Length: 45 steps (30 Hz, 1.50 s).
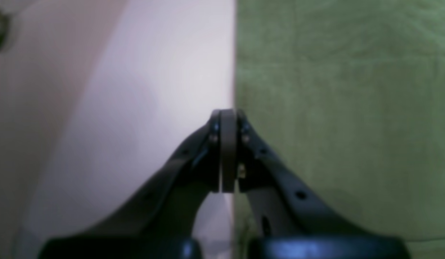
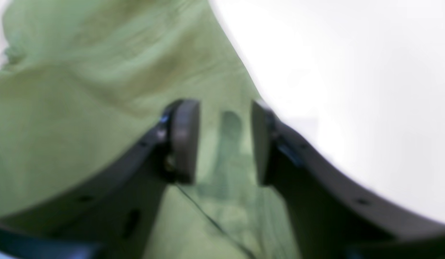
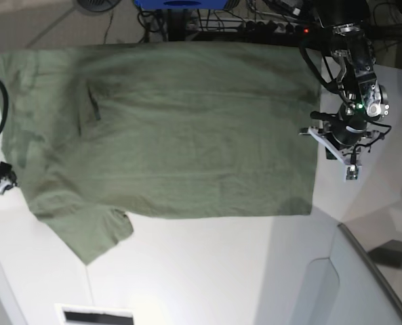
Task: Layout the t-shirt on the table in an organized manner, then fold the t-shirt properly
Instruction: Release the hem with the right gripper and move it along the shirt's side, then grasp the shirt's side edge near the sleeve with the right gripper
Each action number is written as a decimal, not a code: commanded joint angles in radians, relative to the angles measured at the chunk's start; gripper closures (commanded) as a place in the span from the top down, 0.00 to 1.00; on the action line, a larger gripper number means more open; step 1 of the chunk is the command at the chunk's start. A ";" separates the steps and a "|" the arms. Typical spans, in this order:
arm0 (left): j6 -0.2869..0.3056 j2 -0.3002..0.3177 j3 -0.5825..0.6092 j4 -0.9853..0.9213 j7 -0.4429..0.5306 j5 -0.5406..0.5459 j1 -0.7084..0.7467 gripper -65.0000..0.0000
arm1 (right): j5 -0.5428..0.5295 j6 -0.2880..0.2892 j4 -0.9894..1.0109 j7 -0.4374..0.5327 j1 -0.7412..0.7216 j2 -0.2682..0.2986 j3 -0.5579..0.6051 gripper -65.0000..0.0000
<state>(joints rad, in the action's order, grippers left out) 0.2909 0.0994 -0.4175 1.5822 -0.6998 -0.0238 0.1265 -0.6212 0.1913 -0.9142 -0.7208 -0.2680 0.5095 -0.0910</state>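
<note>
Left gripper [image 1: 228, 115] pressed closed, empty, at shirt [image 3: 167, 128] hem over table [image 3: 221, 271]. Right gripper [image 2: 224, 140] parted, straddling shirt edge, gripping nothing.

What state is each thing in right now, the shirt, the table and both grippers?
t-shirt: spread flat, one sleeve sticking out at the near corner.
table: shirt lying on it.
left gripper: shut, empty, at the shirt's straight edge.
right gripper: open, over the shirt's edge, nothing held.
</note>
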 commanded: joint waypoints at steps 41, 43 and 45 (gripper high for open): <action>-0.003 0.086 -0.008 -0.136 0.019 0.000 0.008 0.00 | -0.015 -0.034 0.065 0.353 -0.034 0.011 0.313 0.00; -0.003 0.086 -0.008 -0.150 0.019 0.000 0.008 0.00 | -0.012 -0.052 0.004 0.300 -0.010 0.011 0.280 0.00; -0.003 0.086 -0.008 -0.159 0.019 0.000 -0.006 0.00 | -0.012 -0.052 -0.070 0.258 0.029 0.011 0.227 0.00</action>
<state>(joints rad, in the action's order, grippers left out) 0.2909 0.1715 -0.4221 1.4052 -0.6991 -0.0257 0.1364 -0.6273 0.1398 -0.9722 -0.4786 -0.2180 0.4973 0.1459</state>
